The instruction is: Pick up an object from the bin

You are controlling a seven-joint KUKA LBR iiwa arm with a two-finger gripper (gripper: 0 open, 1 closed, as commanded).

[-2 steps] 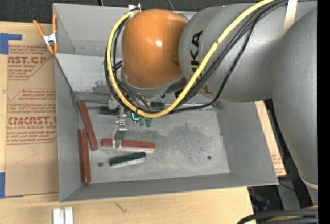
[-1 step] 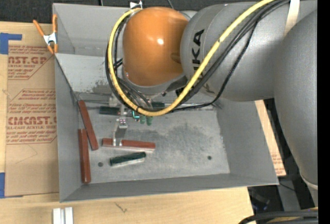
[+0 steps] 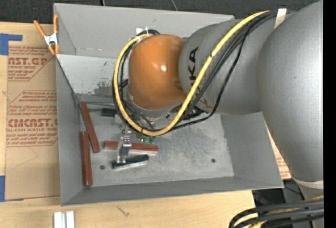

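Downward from 3 o'clock, the grey arm [image 3: 294, 90] bends over the bin [image 3: 199, 153], its orange wrist cover [image 3: 155, 72] near centre and the gripper [image 3: 124, 152] at 7 o'clock. Whether the gripper is wide or narrow cannot be told. It sits over a reddish-brown stick [image 3: 111, 144] and a dark green pen-like thing [image 3: 137, 159]. Two more sticks [image 3: 89, 127] lie at 9 o'clock.

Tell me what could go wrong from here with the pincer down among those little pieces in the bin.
The pincer is down right where a short red bar and a dark green piece lie close together; it might catch both, or push one aside. Also, the orange cover hangs over the pincer, so a slipped grasp could be hard to spot from this camera.
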